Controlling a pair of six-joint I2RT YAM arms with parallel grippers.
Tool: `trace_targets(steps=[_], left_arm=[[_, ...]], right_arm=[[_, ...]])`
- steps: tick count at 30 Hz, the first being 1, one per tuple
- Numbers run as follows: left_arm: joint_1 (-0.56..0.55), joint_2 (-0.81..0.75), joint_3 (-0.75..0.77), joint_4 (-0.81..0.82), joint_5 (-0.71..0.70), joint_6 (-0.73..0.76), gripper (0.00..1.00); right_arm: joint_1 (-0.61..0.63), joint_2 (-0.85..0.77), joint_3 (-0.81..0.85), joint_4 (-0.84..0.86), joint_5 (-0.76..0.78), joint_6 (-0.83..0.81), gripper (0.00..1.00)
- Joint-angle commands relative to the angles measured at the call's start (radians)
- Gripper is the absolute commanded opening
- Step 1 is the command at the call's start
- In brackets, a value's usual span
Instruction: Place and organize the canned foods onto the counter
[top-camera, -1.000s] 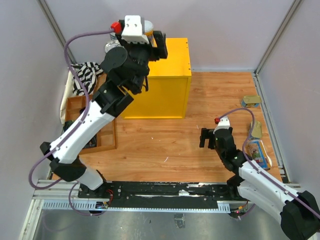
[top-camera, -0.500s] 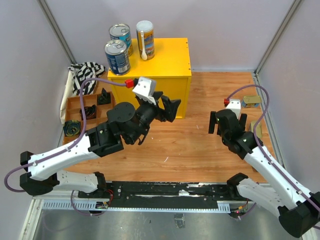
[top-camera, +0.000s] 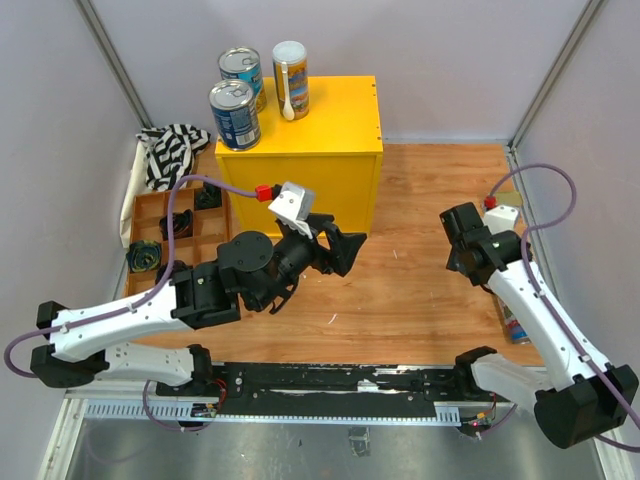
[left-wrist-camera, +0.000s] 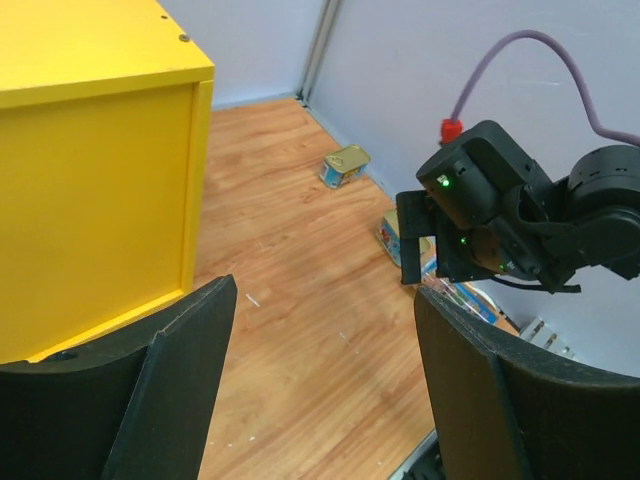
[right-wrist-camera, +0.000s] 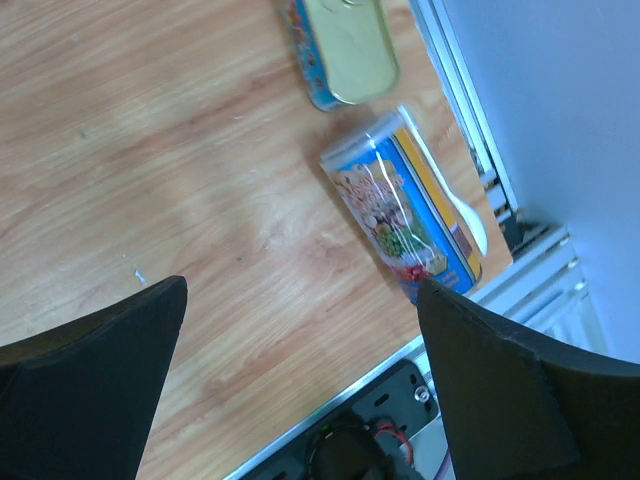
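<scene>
The yellow counter (top-camera: 320, 150) holds two blue-labelled cans (top-camera: 234, 114) (top-camera: 241, 70) and one slim white-lidded can (top-camera: 291, 79), all upright on its left side. My left gripper (top-camera: 345, 250) hangs open and empty over the floor in front of the counter (left-wrist-camera: 100, 190). My right gripper (top-camera: 468, 245) is open over the right side of the floor. Below it lie a second slim can (right-wrist-camera: 410, 215) on its side and a gold tin (right-wrist-camera: 345, 50). The left wrist view shows a gold tin (left-wrist-camera: 345, 165) by the far wall and the right arm (left-wrist-camera: 510, 215).
A brown wooden tray (top-camera: 150, 215) with small black objects sits left of the counter, with a striped cloth (top-camera: 170, 150) behind it. A metal rail (top-camera: 330, 380) runs along the near edge. Walls close in at right and back.
My left arm has dropped from the counter's top to the floor in front, leaving the slim can standing there. My right arm has swung right toward the wall.
</scene>
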Motion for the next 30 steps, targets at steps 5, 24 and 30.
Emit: trace_targets(steps=[5, 24, 30], left_arm=[[-0.008, -0.068, -0.031, -0.055, 0.011, -0.078, 0.76], [-0.009, -0.180, -0.155, -0.043, 0.195, -0.044, 0.76], [-0.008, -0.202, -0.209, -0.004, 0.269, -0.038, 0.76]], right_arm=[[-0.108, -0.032, 0.063, -0.296, 0.048, 0.549, 0.98], [-0.354, 0.025, -0.067, -0.267, -0.081, 1.191, 0.98], [-0.401, 0.051, -0.137, -0.186, -0.139, 1.254, 0.98]])
